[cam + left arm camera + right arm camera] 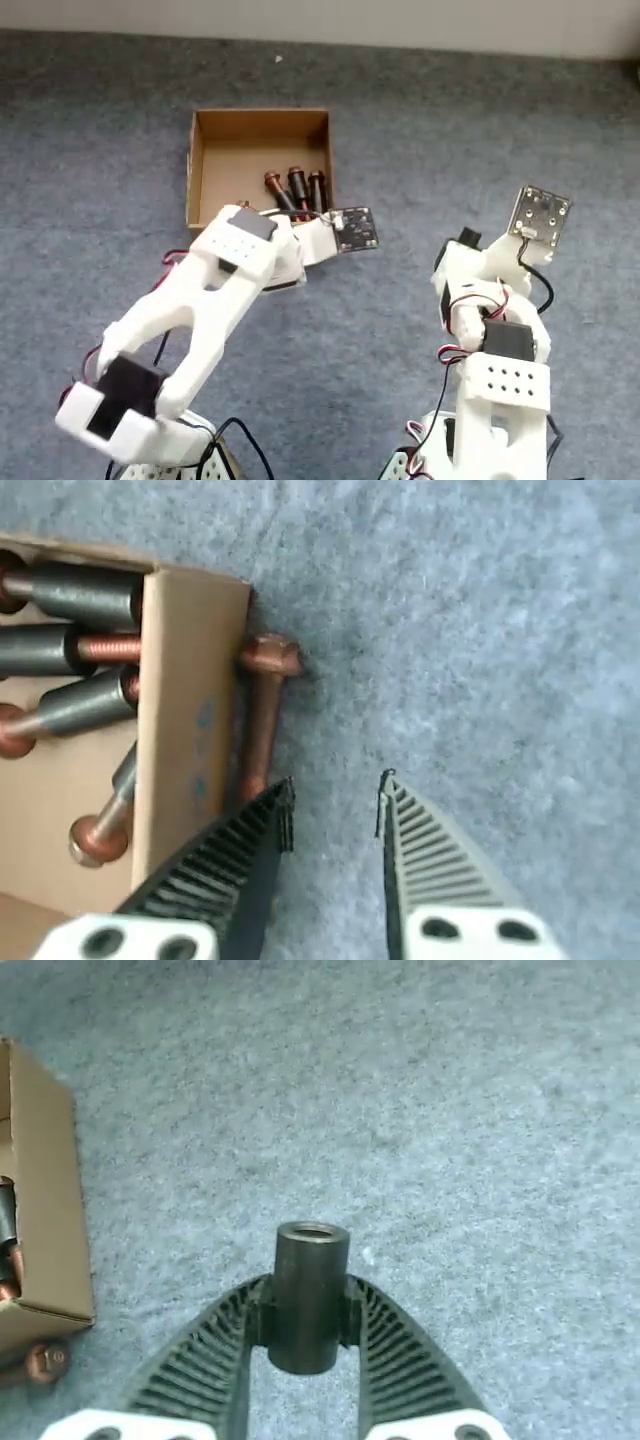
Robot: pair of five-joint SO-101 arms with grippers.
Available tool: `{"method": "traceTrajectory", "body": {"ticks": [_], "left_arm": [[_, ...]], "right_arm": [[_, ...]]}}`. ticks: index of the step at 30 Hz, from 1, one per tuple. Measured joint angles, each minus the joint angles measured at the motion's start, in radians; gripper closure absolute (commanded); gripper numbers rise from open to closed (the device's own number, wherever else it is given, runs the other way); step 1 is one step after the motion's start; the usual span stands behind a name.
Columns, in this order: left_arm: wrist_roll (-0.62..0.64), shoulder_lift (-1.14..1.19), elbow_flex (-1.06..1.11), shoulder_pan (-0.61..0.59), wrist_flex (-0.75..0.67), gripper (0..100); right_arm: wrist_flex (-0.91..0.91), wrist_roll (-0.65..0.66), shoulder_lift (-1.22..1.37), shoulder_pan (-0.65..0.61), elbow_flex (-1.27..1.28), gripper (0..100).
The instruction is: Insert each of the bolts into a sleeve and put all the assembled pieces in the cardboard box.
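A loose copper bolt [262,715] lies on the carpet against the outer wall of the cardboard box [190,710]. My left gripper [335,790] hovers open just short of the bolt's threaded end, one fingertip [280,805] nearly over it. Several bolts fitted with dark sleeves [80,590] lie inside the box [260,125]. My right gripper [308,1310] is shut on an upright dark sleeve [310,1280], its bore facing up, above bare carpet. The right wrist view also shows the bolt's head [45,1360] by the box corner [50,1210].
Grey carpet covers the table on all sides. In the high view the left arm [235,265] reaches to the box's near right corner, and the right arm [495,300] stands well to the right with open carpet between them.
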Motion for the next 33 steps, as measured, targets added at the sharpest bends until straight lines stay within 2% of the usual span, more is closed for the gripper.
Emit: {"method": "traceTrajectory", "body": {"ticks": [19, 25, 33], "left_arm": [[-0.003, 0.443, -0.407, 0.006, 0.000, 84], [-0.003, 0.534, -0.474, 0.006, 0.000, 94], [-0.005, 0.539, -0.489, 0.008, 0.031, 95]], "right_arm": [[-0.005, 0.000, 0.000, 0.000, 0.000, 99.3], [-0.005, 0.000, 0.000, 0.000, 0.000, 99.3], [-0.005, 0.000, -0.002, 0.000, 0.002, 99.3]]}}
